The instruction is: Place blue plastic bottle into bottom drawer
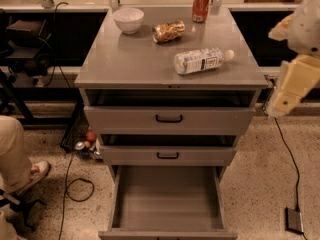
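The blue plastic bottle (pixel 202 60) lies on its side on the right half of the grey cabinet top (pixel 130 59), white cap pointing right. The bottom drawer (pixel 169 204) is pulled wide open below, its plain grey inside showing. My arm comes in at the right edge, and its cream-coloured gripper end (pixel 287 91) hangs beside the cabinet's right front corner. It is to the right of the bottle, higher than it, and apart from it.
On the cabinet top stand a white bowl (pixel 128 20), a gold can lying on its side and a red soda can (pixel 200 5). The two upper drawers (pixel 169 119) stand slightly out. A person's leg and shoe (pixel 20 164) are at the left. Cables (pixel 75 184) and a floor box (pixel 294 220) lie around.
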`<state>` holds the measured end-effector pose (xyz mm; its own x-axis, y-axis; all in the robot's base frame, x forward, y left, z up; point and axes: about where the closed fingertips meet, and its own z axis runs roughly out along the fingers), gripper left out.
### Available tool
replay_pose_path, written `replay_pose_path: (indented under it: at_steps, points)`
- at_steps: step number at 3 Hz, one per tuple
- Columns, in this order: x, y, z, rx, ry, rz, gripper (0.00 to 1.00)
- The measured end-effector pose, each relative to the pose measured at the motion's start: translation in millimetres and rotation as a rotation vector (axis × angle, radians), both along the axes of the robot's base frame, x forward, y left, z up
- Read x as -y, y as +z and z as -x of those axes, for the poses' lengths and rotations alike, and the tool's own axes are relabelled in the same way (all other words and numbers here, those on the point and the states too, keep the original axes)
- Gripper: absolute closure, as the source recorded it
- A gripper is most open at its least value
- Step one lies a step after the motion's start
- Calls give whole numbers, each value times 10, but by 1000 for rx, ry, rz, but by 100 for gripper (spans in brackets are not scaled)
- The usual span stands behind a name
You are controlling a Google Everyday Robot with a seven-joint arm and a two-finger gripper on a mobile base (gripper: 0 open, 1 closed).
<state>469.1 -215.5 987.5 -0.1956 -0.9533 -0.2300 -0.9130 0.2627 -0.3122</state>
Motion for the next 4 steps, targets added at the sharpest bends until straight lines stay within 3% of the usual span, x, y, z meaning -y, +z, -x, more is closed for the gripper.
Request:
replay_pose_path:
  at_steps: [1, 3, 4]
  points:
    - [64, -148, -525, 12, 11, -38, 0]
    - [238, -585, -1544, 46, -25, -163, 0]
    - [203, -624, -1590, 51, -10, -163, 0]
